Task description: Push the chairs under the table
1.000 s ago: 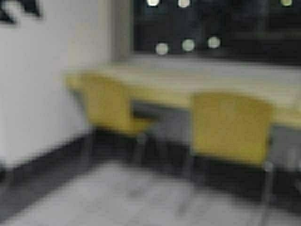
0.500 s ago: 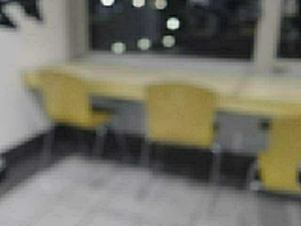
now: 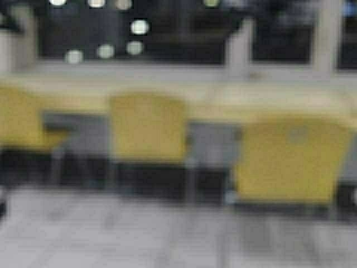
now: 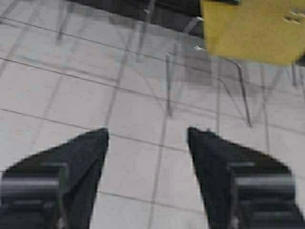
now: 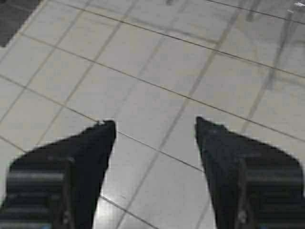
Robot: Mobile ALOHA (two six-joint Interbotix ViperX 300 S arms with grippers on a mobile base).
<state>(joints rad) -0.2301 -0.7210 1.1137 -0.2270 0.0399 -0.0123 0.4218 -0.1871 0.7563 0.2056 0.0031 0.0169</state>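
Note:
Three yellow-tan chairs stand along the long pale table [image 3: 223, 97] in the high view: one at the left edge [image 3: 17, 120], one in the middle [image 3: 148, 128], and a nearer one on the right [image 3: 290, 162]. A chair back [image 4: 252, 28] with thin chrome legs also shows in the left wrist view, well beyond my left gripper [image 4: 147, 132], which is open over bare floor tiles. My right gripper [image 5: 155, 124] is open too, above floor tiles with nothing between its fingers. Parts of both grippers show at the top of the high view.
Dark windows [image 3: 139, 33] with reflected lights run behind the table. Grey tiled floor [image 3: 139, 234] lies between me and the chairs. A dark mat corner [image 5: 12, 16] shows in the right wrist view.
The robot has turned or driven rightward: the chairs and table slide left in the high view, the white wall leaves the frame, and a third chair comes in on the right.

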